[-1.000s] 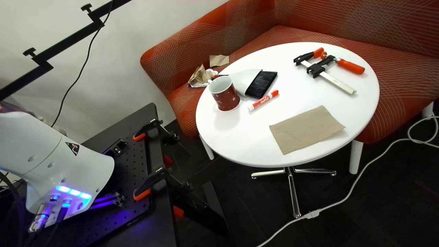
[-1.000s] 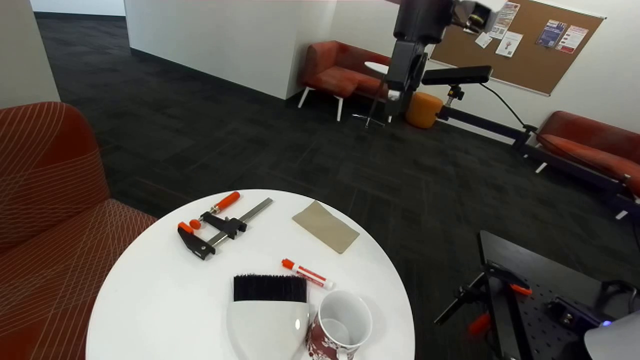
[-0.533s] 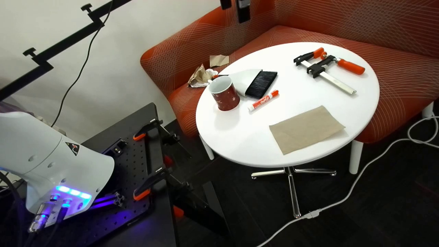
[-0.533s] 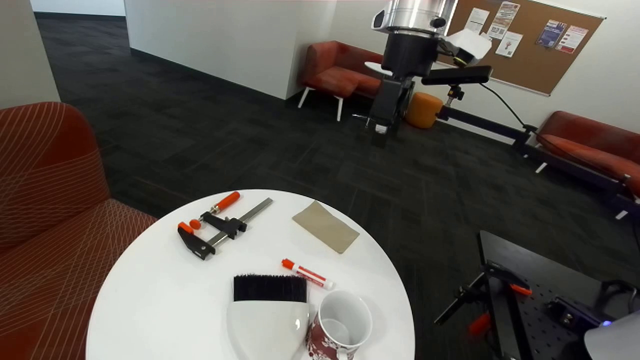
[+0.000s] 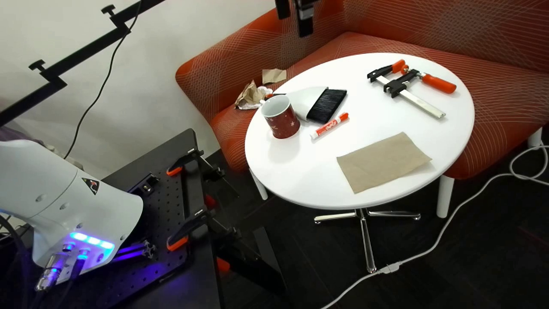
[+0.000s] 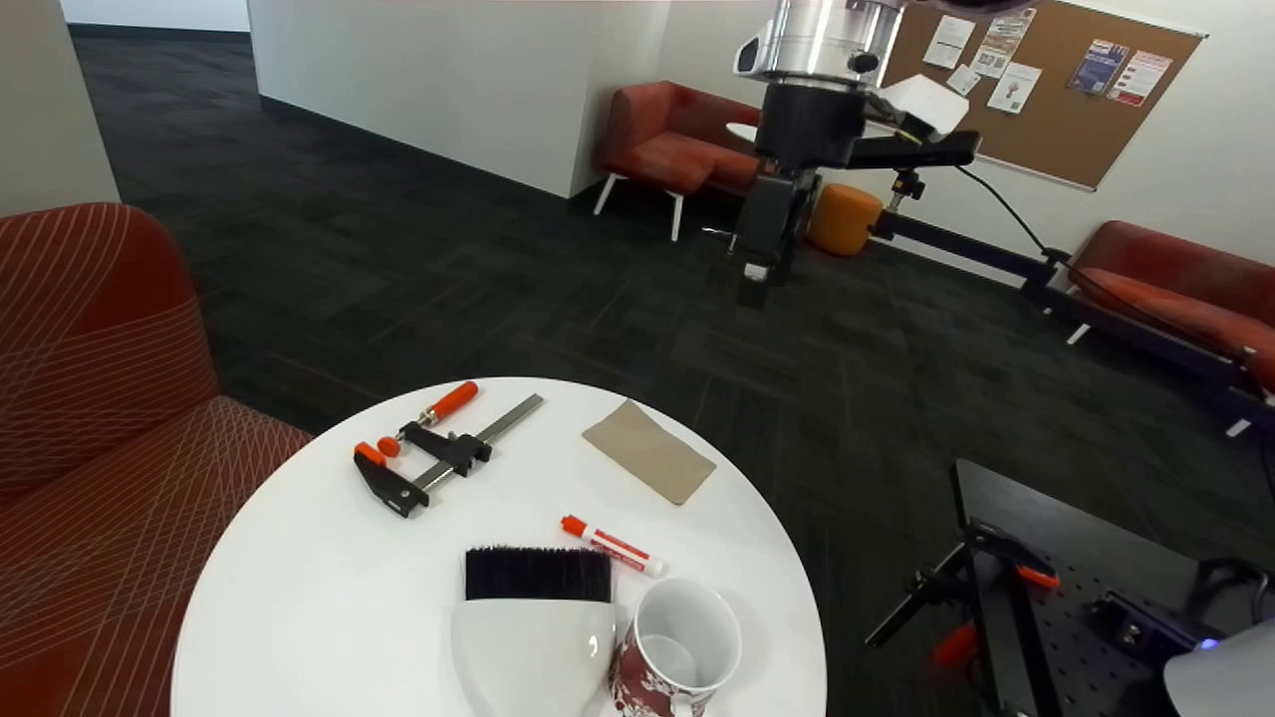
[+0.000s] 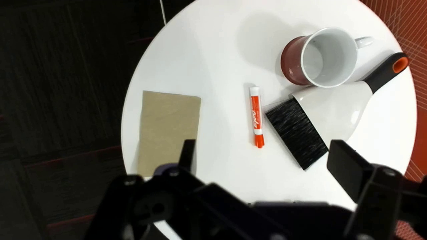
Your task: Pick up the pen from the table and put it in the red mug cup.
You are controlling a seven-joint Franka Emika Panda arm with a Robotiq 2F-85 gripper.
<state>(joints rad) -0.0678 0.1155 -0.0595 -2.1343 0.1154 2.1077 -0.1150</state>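
Note:
The pen, a red-orange marker with a white end [image 7: 256, 116], lies flat on the round white table [image 7: 223, 160]; it also shows in both exterior views [image 5: 329, 125] [image 6: 613, 546]. The red mug cup [image 7: 293, 61] stands upright beside it, dark red with a white inside and a side handle; it shows in both exterior views [image 5: 283, 123] [image 6: 642, 677]. My gripper [image 7: 263, 153] is open and empty, high above the table. The pen lies between its fingers in the wrist view, nearer the left one. The gripper's fingers show at the top of an exterior view [image 5: 294, 19].
A white dustpan [image 7: 337, 106] with a black brush [image 7: 297, 133] lies close beside pen and mug. A brown paper sheet [image 7: 168, 130] lies across from them. A clamp with orange handles [image 5: 396, 88] lies on the far part of the table. A red sofa [image 5: 240, 64] borders the table.
My gripper has moved down and come into view at the top of an exterior view. It is slightly lower than half a second ago. The pen and mug have not moved.

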